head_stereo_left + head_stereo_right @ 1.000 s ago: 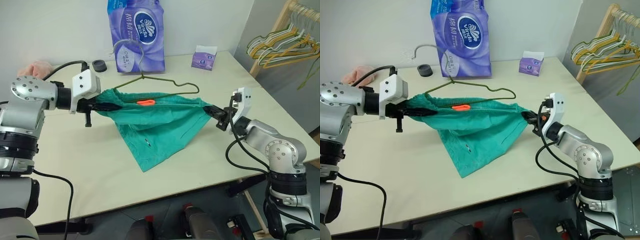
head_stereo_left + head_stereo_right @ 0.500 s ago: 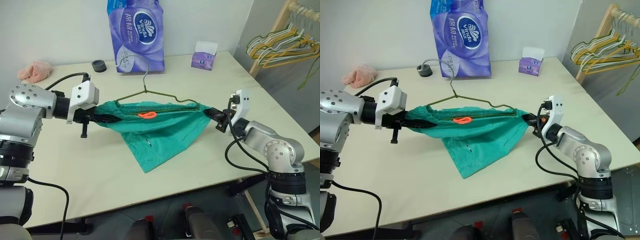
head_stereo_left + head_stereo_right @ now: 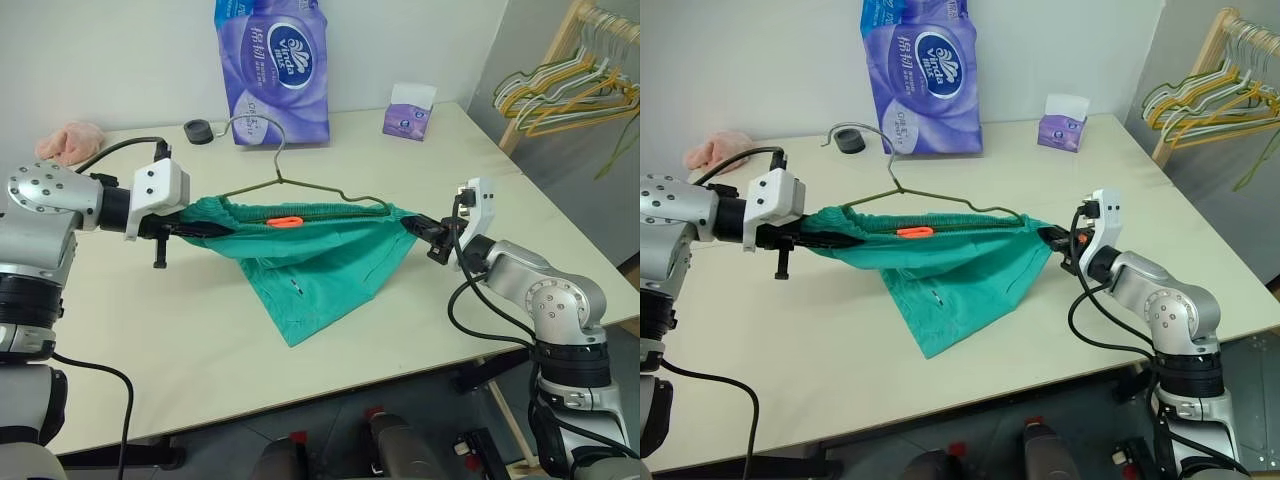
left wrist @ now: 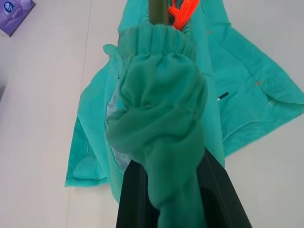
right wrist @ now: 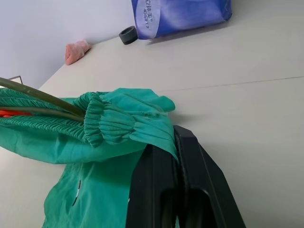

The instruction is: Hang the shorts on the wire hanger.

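So the shorts (image 3: 310,255) are stretched out in the air over the table (image 3: 180,330), waistband pulled tight between both arms, with the legs sagging down until the lowest corner touches the tabletop. The left gripper (image 3: 205,227) comes in from the left with its forearm roughly level, fingers clamped shut on a bunched end of the waistband; in the left wrist view the fabric is wadded right between the black fingers (image 4: 135,194). The right gripper (image 3: 420,228) reaches in from the right, arm bent at the elbow and pointing back toward the left one, and its fingers are pinched closed on the other end of the waistband. The wire hanger (image 3: 300,185) sits along the stretched waistband, hook sticking up, and the orange drawstring (image 3: 284,220) pokes out near the middle. Further back there's a black ring (image 3: 198,130), a purple tissue pack (image 3: 272,68), a small purple box (image 3: 408,110) and a pink cloth (image 3: 68,140). Off to the far right hangs a bunch of hangers (image 3: 565,90).
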